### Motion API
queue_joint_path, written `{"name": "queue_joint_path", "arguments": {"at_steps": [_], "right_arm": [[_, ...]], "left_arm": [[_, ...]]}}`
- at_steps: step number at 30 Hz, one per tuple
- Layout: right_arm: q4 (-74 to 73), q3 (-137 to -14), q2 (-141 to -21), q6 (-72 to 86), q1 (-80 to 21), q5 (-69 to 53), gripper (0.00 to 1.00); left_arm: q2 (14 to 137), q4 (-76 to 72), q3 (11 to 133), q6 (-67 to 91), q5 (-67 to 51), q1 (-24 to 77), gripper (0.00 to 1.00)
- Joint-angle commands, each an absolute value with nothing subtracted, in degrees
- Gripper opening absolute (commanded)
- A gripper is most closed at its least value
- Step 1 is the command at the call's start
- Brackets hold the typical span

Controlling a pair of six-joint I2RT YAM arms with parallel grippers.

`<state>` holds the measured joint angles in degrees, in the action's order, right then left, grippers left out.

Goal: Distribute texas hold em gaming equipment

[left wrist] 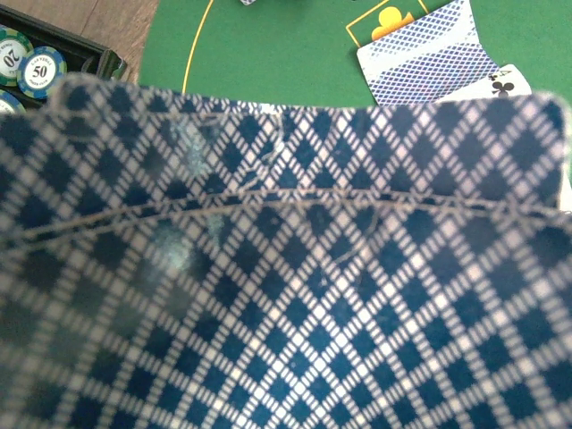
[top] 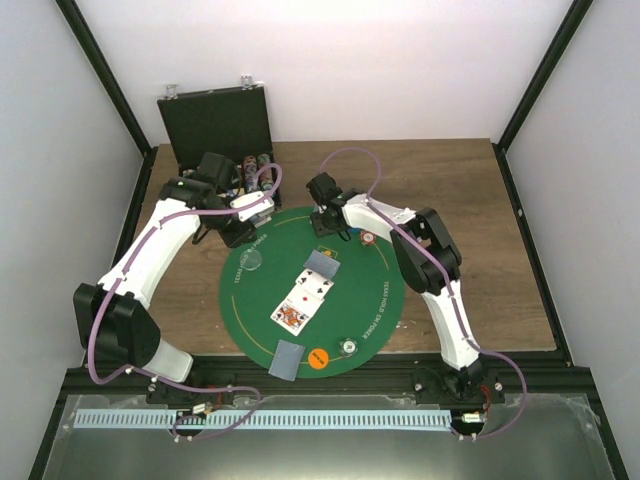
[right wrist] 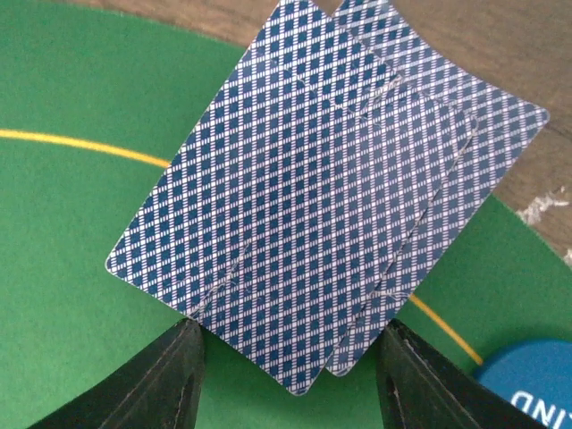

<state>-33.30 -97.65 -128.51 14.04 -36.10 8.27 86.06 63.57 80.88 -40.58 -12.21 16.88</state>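
Blue-checked card backs (left wrist: 295, 268) fill the left wrist view and hide that gripper's fingers. My left gripper (top: 238, 228) hangs shut on these cards over the mat's upper left edge. At the mat's far edge, my right gripper (right wrist: 286, 357) stands open with two overlapped face-down cards (right wrist: 313, 206) between its fingers (right wrist: 161, 384); the fingertips sit right at the cards' edges. A blue disc (right wrist: 529, 395) lies just to their right. On the green mat (top: 250, 310) lie a face-down card (top: 321, 262), three face-up cards (top: 303, 300), another face-down card (top: 285, 358), an orange disc (top: 318, 358), a silvery disc (top: 349, 346) and a clear disc (top: 253, 263).
The black hinged case (top: 215, 118) stands open at the back left, with chips in its tray (left wrist: 40, 67), close behind my left gripper. Brown table (top: 480, 250) surrounds the mat. Black frame posts and white walls enclose the table.
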Motion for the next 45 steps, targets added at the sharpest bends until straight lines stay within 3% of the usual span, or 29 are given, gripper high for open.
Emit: {"name": "queue_joint_path", "arguments": {"at_steps": [1, 8, 11, 18, 27, 32, 36, 45], "right_arm": [[-31.36, -98.59, -133.59, 15.13, -35.01, 10.65, 0.52], [-29.99, -100.22, -133.19, 15.26, -34.19, 7.90, 0.52], [-31.11, -100.61, -130.68, 14.99, -34.19, 1.96, 0.57], [-27.44, -90.34, -110.66, 14.85, -33.65, -14.21, 0.72], [-19.06, -81.30, -92.77, 17.12, -26.49, -43.17, 0.77], [-11.56, -81.20, -92.75, 25.33, -25.95, -60.88, 0.77], [-10.80, -83.03, -94.44, 30.89, -26.06, -59.55, 0.72], [3.23, -80.64, -97.89, 40.89, -29.09, -65.64, 0.71]], "left_arm": [[84.38, 63.80, 81.52, -41.03, -13.36, 16.56, 0.41], [84.51, 63.81, 81.36, -41.04, -13.43, 16.44, 0.41], [84.76, 63.97, 81.54, -41.12, -13.37, 16.44, 0.41], [85.36, 66.09, 84.08, -42.55, -12.10, 17.57, 0.41], [85.84, 70.52, 90.17, -44.57, -9.50, 24.45, 0.41], [85.61, 74.75, 95.04, -44.32, -13.90, 29.79, 0.41], [84.63, 75.93, 96.89, -43.92, -17.49, 30.26, 0.42], [85.34, 72.67, 93.68, -42.97, -10.61, 31.00, 0.41]]}}
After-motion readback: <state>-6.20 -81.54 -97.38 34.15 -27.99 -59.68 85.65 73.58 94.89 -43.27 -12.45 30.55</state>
